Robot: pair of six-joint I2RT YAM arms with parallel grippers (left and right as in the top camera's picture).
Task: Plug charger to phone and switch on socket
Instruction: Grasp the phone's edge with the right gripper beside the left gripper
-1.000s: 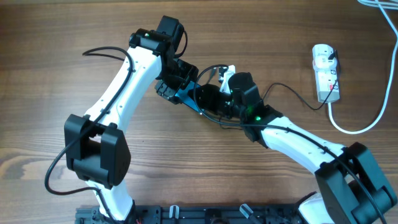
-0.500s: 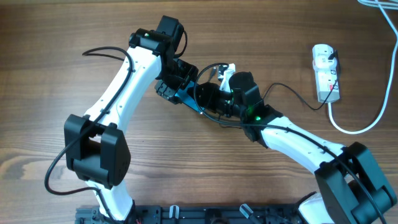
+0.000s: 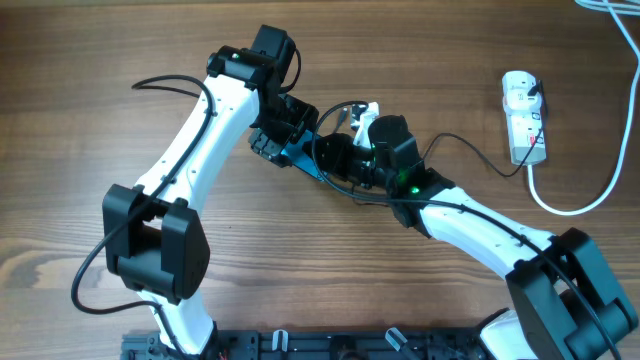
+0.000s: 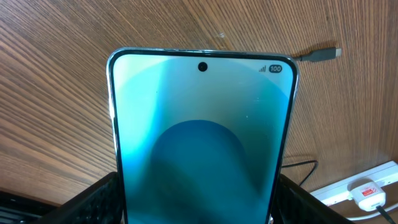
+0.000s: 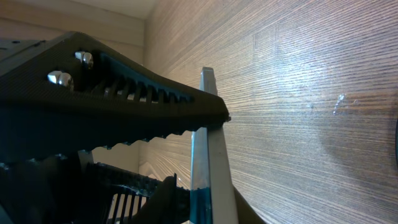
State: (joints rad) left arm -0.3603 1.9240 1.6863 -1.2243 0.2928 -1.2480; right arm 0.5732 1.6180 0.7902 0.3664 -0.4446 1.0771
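My left gripper (image 3: 285, 135) is shut on the phone (image 3: 302, 158) and holds it roughly flat above the table. In the left wrist view the turquoise phone (image 4: 202, 143) fills the space between my two fingers (image 4: 199, 190). My right gripper (image 3: 338, 155) is right against the phone's other end. The right wrist view shows the phone edge-on (image 5: 208, 155), with one dark finger (image 5: 171, 196) against its screen side and the other finger hidden. The charger cable (image 3: 470, 150) runs from the socket (image 3: 524, 115) toward my right arm. Its metallic connector tip (image 4: 328, 54) lies loose on the table.
The socket's white cord (image 3: 590, 200) loops off the right edge of the table. The socket also shows in the left wrist view (image 4: 367, 190) at the lower right. A black serrated finger (image 5: 124, 99) of my left gripper crosses the right wrist view. The table (image 3: 100, 60) is wood.
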